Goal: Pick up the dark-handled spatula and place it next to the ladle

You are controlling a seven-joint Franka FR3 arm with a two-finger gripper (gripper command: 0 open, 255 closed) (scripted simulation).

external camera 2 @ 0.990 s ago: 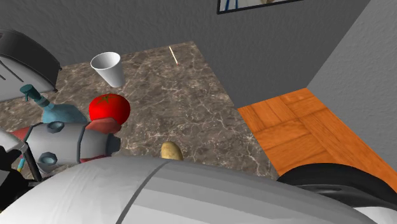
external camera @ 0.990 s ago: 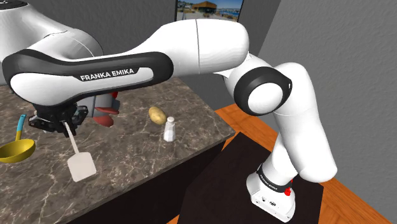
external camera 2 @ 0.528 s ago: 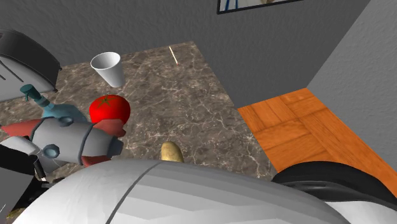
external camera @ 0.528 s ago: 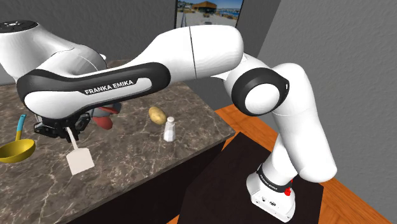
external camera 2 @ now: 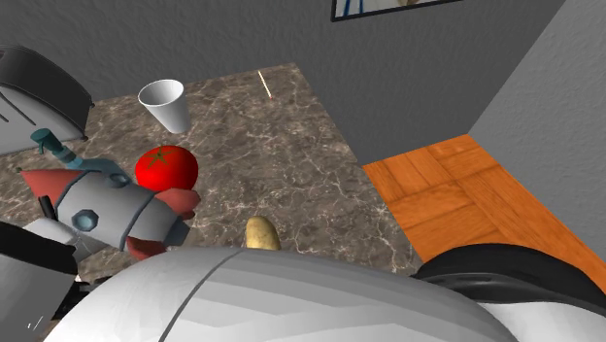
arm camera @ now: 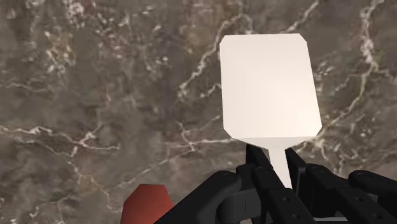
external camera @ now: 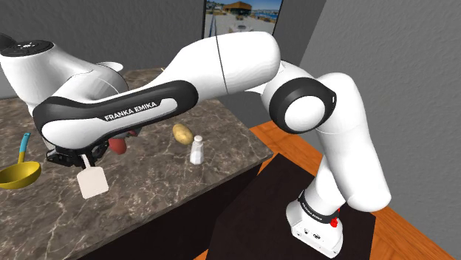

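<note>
1. the gripper (external camera: 76, 157) hangs low over the marble counter (external camera: 170, 173), toward the shoulder view's left, under the white forearm.
2. it is clamped on the spatula (arm camera: 267, 89). in the wrist view the black fingers (arm camera: 262, 179) pinch the thin white neck just under the blade, and the handle is hidden in the hand.
3. the spatula's flat white blade points away from the gripper, over bare marble. i cannot tell whether it touches the counter.
4. the ladle (external camera: 18, 174), with a yellow bowl and a blue handle, lies at the shoulder view's far left. it is near the blade but apart from it.
5. a potato (external camera: 183, 134) and a small white shaker (external camera: 196, 151) stand just beside each other, to the shoulder view's right of the gripper.
6. in the second exterior view a grey and red toy rocket (external camera 2: 102, 209) lies just beside a red tomato (external camera 2: 167, 167). a white cup (external camera 2: 165, 104) stands farther back.
7. a red shape (arm camera: 147, 203) shows beside the fingers in the wrist view.
</note>
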